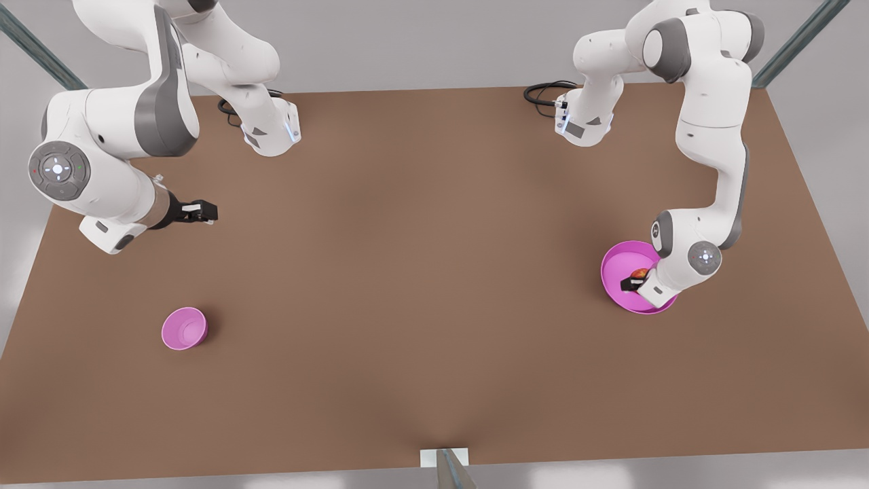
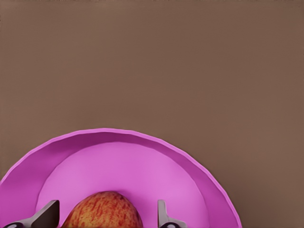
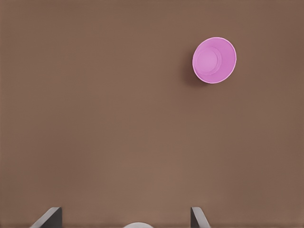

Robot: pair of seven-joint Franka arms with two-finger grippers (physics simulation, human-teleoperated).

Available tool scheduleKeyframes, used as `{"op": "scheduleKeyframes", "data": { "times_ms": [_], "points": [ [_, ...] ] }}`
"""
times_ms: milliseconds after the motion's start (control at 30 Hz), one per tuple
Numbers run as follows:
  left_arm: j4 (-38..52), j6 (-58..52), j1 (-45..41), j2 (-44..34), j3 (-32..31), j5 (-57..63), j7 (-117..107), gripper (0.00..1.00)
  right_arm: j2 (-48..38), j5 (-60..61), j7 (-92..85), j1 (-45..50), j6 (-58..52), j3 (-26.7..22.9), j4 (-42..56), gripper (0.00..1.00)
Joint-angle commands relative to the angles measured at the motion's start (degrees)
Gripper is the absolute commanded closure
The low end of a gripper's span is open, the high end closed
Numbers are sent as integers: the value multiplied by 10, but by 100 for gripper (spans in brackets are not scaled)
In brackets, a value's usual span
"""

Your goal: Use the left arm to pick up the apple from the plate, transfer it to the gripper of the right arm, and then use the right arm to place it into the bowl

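Apple (image 2: 105, 211) sits on plate (image 2: 199, 175), between left gripper (image 2: 107, 219) fingers, which are spread with gaps both sides; not yet gripped. Right gripper (image 1: 197, 212) waits spread and empty, bowl (image 1: 184, 329) well apart from it. Grasp, handover, placement all left.

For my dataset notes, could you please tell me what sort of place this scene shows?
Probably a simulated robot test bench, not a kitchen: a bare brown table with two arms bolted to its far edge, metal frame struts at the corners, and only a plate, apple and bowl as props.
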Motion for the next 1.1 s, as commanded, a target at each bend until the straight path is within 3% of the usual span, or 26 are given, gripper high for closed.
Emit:
{"op": "scheduleKeyframes", "data": {
  "times_ms": [0,300,367,1067],
  "points": [
    [0,28,2,0,0,1,5,0,0,0,0,0,0,0,0,0],
    [-4,27,1,1,0,1,5,6,0,0,0,3,4,1,-1,0],
    [-4,26,1,1,0,1,2,14,0,0,0,1,4,1,-1,0],
    [-4,-14,1,0,0,1,5,12,8,0,0,3,5,1,-1,0]
  ]
}}
